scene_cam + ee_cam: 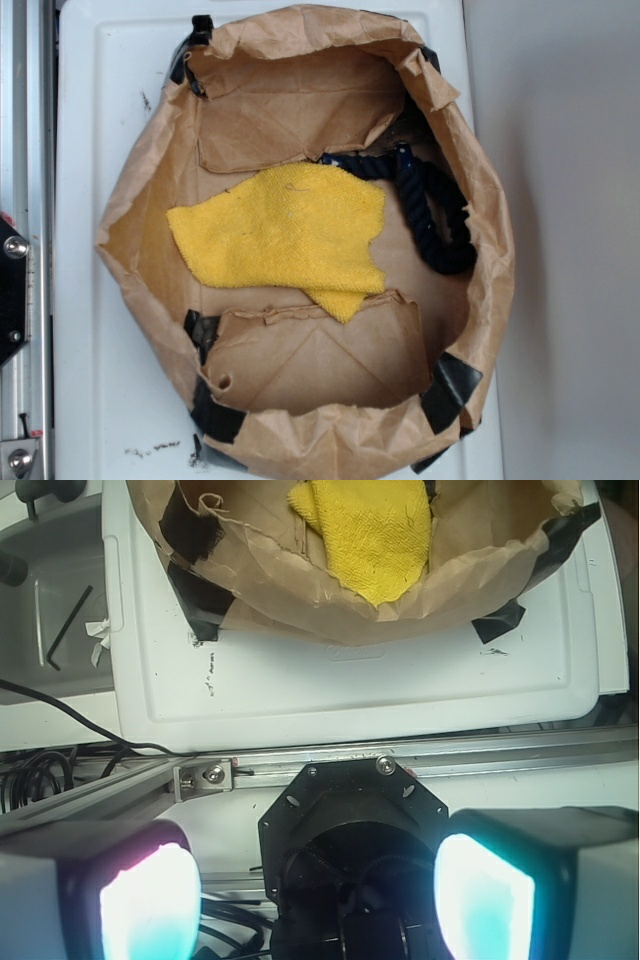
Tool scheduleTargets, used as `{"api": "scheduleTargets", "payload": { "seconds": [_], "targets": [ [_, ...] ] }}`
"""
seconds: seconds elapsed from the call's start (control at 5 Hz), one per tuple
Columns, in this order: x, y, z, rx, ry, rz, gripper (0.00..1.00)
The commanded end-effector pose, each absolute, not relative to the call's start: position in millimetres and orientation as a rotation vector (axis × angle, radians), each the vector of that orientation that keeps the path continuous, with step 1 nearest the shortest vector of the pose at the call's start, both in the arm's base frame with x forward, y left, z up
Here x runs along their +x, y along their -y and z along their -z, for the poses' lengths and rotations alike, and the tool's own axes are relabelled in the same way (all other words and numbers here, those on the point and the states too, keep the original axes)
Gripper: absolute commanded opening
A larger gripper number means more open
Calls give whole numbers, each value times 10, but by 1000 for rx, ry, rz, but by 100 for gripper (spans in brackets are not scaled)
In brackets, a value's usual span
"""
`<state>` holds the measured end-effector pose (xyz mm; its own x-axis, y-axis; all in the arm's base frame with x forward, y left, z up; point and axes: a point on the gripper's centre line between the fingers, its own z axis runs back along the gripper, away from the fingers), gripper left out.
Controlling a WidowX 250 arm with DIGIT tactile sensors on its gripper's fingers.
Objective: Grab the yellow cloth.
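While the gripper (312, 900) hangs wide apart off the tray's edge, the cloth (285, 238) lies untouched.
Bright yellow terry, flat, with one pointed corner, it rests mid-floor in a brown paper bag (150, 190), a navy rope (435, 215) at its far corner; the bag sits on a scuffed white tray (380, 680) beside a metal rail (450, 755).

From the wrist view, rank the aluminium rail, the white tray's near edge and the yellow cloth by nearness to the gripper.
1. Aluminium rail, just beyond the open gripper.
2. White tray, past the rail.
3. Yellow cloth, farthest, inside the paper bag.
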<state>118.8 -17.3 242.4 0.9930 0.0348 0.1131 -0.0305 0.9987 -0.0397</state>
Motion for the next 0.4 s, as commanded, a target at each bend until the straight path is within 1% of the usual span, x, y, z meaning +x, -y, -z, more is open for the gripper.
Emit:
{"api": "scheduleTargets", "payload": {
  "seconds": [0.0, 0.2],
  "targets": [
    [1188, 173, -2424, -38, 114, -33, 100],
    [1516, 114, -2199, 5, 70, -90, 100]
  ]
}}
